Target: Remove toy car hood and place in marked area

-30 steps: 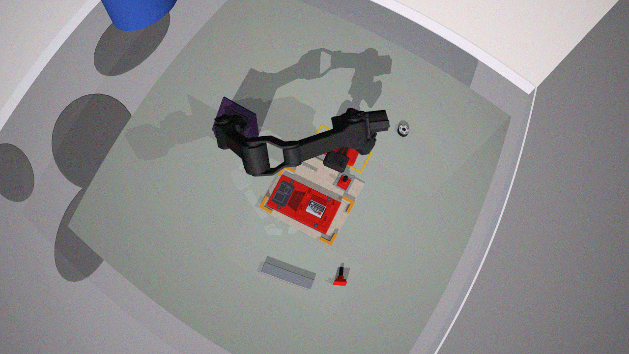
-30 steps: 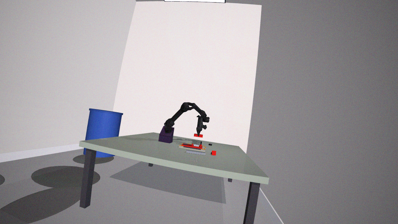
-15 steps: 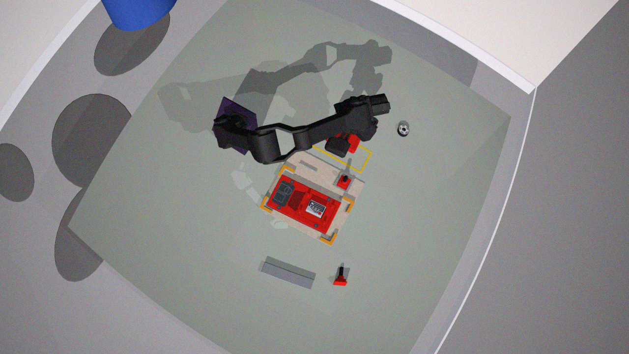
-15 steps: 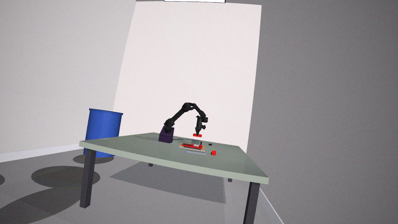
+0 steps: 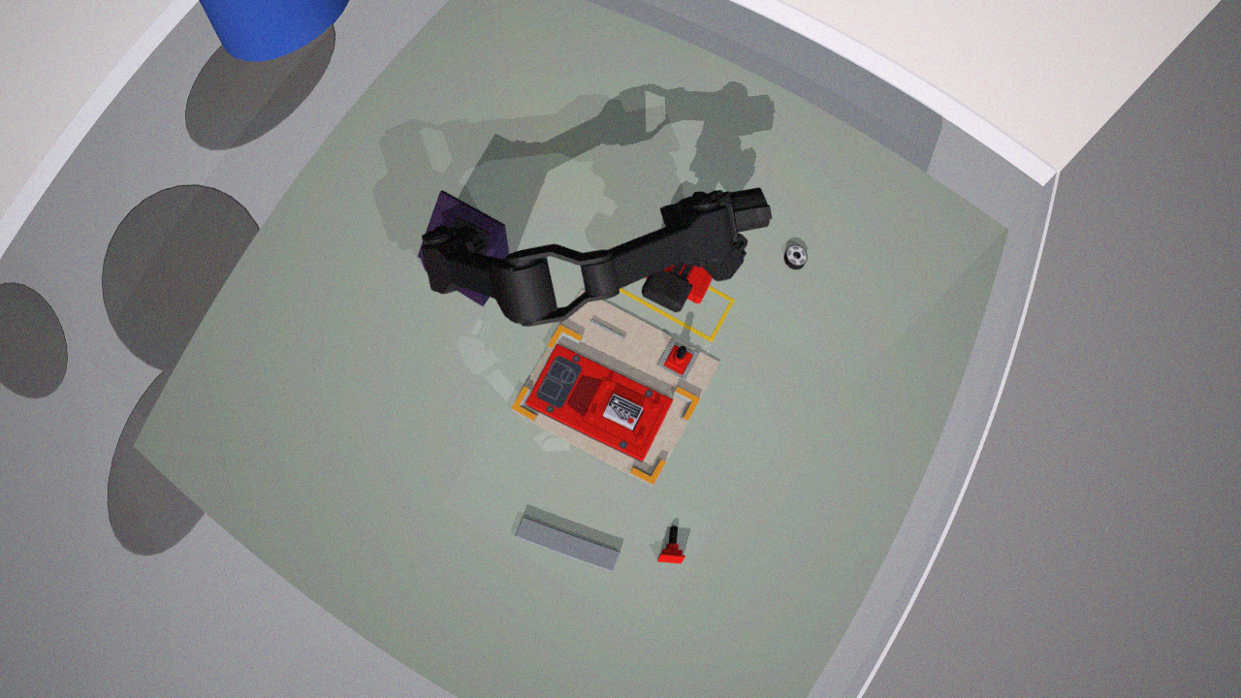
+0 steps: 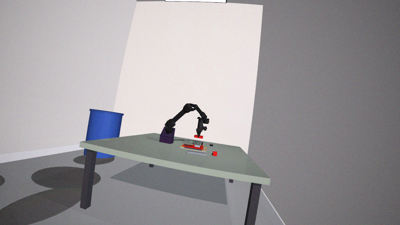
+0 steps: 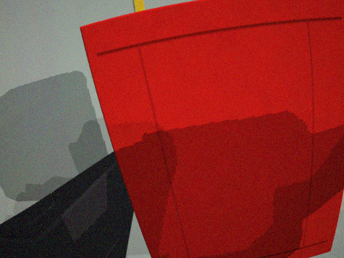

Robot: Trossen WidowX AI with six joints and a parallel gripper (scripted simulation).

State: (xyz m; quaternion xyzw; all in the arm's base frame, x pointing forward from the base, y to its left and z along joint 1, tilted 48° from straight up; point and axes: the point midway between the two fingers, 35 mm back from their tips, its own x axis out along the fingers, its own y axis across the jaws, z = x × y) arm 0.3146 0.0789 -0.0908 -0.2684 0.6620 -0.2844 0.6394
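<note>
My gripper (image 6: 198,136) is shut on the red hood (image 5: 698,283) (image 6: 201,137) (image 7: 233,89), which hangs level above the table. In the wrist view the hood's broad top fills most of the picture, with one black finger at its left edge; the other finger is hidden. From above, the hood appears over the yellow marked area (image 5: 723,319) (image 7: 139,5), whose far part is hidden by the arm. The red toy car (image 5: 591,430) (image 6: 189,145) lies between orange corner brackets, its engine bay uncovered, with a grey and white engine piece showing.
The beige board (image 5: 624,333) under the car borders the marked area. A red piece with a black peg (image 5: 681,357) stands in its recess. A wheel (image 5: 795,255) (image 6: 211,145), a grey bar (image 5: 568,540) (image 6: 196,152) and another red piece (image 5: 671,550) (image 6: 214,153) lie on the table.
</note>
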